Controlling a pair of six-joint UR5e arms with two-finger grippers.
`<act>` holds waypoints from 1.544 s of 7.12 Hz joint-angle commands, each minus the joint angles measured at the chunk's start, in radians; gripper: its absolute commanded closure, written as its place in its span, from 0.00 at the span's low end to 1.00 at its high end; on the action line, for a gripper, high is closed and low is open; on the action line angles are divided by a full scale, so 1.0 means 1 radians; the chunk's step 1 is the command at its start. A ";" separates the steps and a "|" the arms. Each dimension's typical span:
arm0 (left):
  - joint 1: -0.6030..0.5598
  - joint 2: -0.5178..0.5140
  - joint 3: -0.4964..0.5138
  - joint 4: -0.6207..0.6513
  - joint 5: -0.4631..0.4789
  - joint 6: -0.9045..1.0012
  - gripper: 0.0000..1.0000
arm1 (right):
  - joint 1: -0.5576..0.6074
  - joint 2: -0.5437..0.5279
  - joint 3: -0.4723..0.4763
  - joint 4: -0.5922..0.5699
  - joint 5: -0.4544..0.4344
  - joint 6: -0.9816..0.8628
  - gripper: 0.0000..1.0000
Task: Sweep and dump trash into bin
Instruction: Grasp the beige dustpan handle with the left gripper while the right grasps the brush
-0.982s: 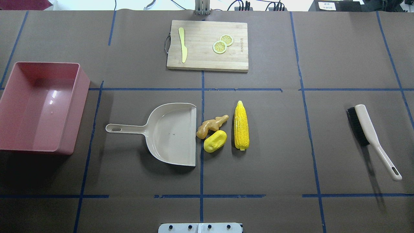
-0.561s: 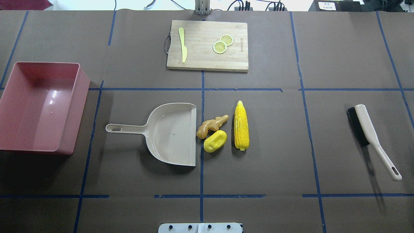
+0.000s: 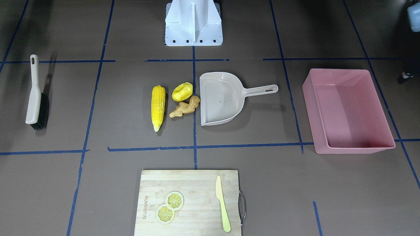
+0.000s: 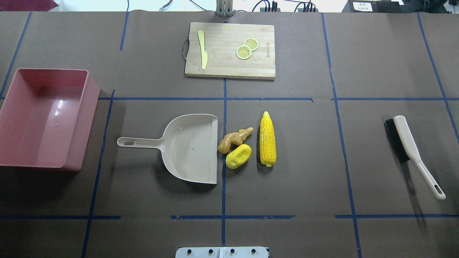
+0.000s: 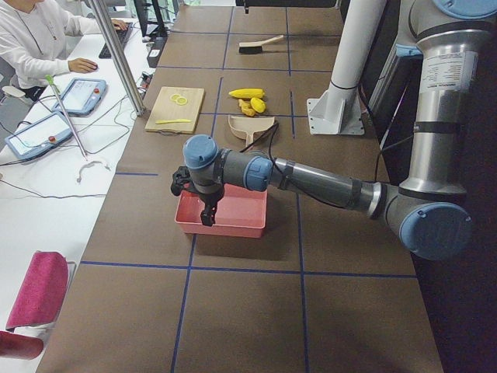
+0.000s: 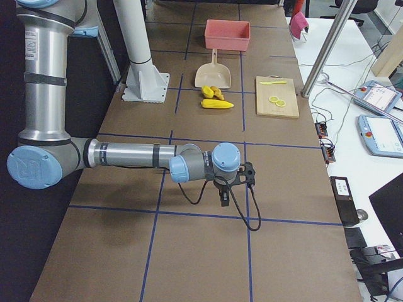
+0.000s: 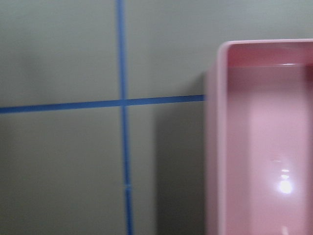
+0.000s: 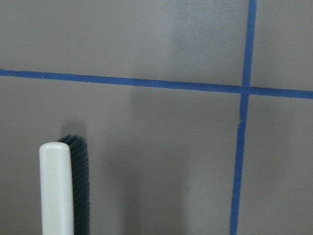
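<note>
The trash lies mid-table: a long yellow corn cob (image 4: pixel 267 139), a lumpy yellow potato-like piece (image 4: pixel 239 156) and a tan ginger root (image 4: pixel 233 139), just off the open edge of the beige dustpan (image 4: pixel 190 150). The pink bin (image 4: pixel 88 107) stands at the left and looks empty. My left gripper (image 5: pixel 205 213) hangs over the bin's outer end, seen in the exterior left and front views. My right gripper (image 6: pixel 223 195) hovers over the table's right end near the brush (image 4: pixel 408 143). I cannot tell if either is open or shut.
A wooden cutting board (image 4: pixel 222 61) at the far side carries two lemon slices (image 4: pixel 246 48) and a pale yellow knife (image 4: pixel 203 50). The brush head shows in the right wrist view (image 8: pixel 58 191). The bin's rim shows in the left wrist view (image 7: pixel 220 147).
</note>
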 commanded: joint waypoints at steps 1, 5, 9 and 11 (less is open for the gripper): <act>0.202 -0.067 -0.036 -0.120 0.000 -0.006 0.00 | -0.115 -0.028 0.061 0.055 -0.044 0.056 0.00; 0.536 -0.271 -0.022 -0.239 0.295 0.022 0.01 | -0.303 -0.190 0.202 0.254 -0.137 0.438 0.01; 0.655 -0.298 -0.027 -0.239 0.308 0.021 0.01 | -0.433 -0.252 0.210 0.403 -0.209 0.582 0.01; 0.657 -0.299 -0.025 -0.242 0.307 0.022 0.01 | -0.518 -0.272 0.211 0.426 -0.234 0.649 0.01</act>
